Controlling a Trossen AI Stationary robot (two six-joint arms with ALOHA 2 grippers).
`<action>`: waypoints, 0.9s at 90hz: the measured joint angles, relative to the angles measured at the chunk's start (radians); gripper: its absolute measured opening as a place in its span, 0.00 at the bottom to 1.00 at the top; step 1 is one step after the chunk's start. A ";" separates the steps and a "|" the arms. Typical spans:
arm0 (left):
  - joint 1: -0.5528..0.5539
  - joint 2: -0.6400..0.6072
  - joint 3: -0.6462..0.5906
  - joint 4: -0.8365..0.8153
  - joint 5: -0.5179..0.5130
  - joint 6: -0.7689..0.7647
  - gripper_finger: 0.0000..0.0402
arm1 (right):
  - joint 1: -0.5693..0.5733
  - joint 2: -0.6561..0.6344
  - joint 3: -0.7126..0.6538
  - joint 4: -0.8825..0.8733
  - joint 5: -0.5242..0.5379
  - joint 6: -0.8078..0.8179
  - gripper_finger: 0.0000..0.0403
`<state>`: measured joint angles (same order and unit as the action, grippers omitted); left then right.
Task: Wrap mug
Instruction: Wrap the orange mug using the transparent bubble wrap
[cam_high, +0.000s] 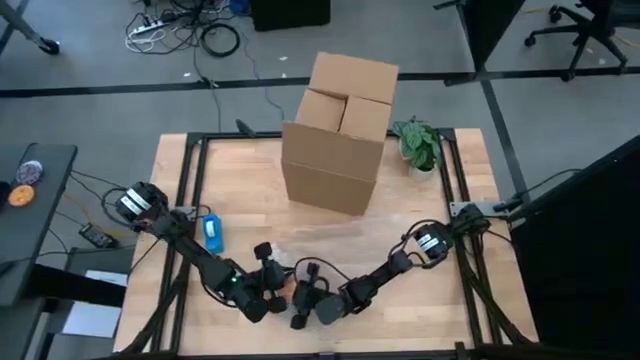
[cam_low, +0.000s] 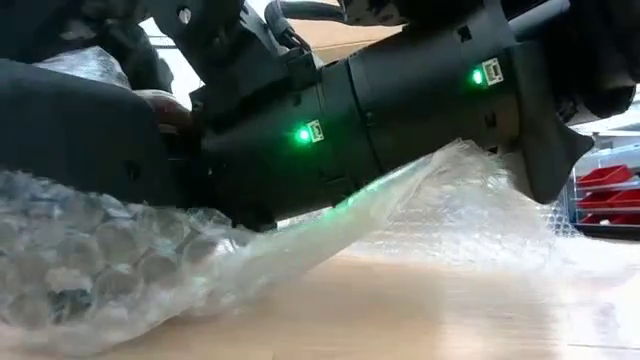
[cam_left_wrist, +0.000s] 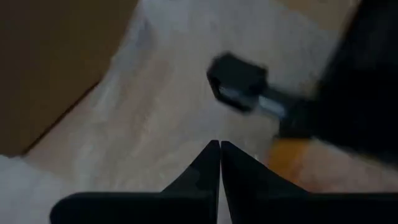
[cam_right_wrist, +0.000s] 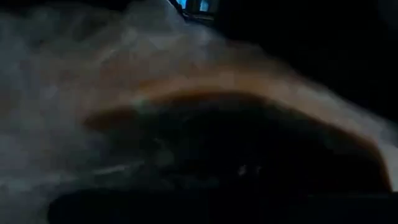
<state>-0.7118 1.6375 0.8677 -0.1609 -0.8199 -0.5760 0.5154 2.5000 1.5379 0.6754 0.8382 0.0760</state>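
Meeting over bubble wrap at the near edge

Crowding the near middle of the pale wooden tabletop (cam_high: 420, 300), both dark arms bend low and their heads almost touch. The left gripper (cam_high: 272, 297) sits just left of the right gripper (cam_high: 305, 305), and an orange spot shows between them in the high view. From the left wrist view, the left jaws are pressed together with no gap, tips over the wood and a clear film. The right wrist view is too dark and close to tell how the right jaws stand; it shows only a curved orange rim, perhaps the mug (cam_right_wrist: 261, 87), under hazy plastic.

The sheet of clear bubble wrap (cam_low: 90, 260) lies bunched on the wood beneath the arms in the low view, rising in a fold behind them.

Farther back stands an open brown cardboard box (cam_high: 338, 135), with a small green leafy plant (cam_high: 418, 142) to its right. A small blue object (cam_high: 212, 232) lies by the left arm.
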 joint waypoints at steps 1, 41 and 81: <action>-0.002 -0.011 0.000 -0.007 0.002 0.002 0.00 | 0.000 0.000 0.000 0.000 0.001 0.000 0.00; -0.188 -0.219 0.007 -0.125 0.065 -0.073 0.00 | 0.005 0.000 -0.001 -0.024 0.003 0.040 0.00; -0.385 0.153 0.331 -0.365 -0.018 0.209 0.00 | -0.018 -0.002 -0.001 -0.049 0.001 0.126 0.00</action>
<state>-1.0971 1.7901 1.1989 -0.5263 -0.8381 -0.3675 0.4973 2.4981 1.5368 0.6262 0.8394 0.2024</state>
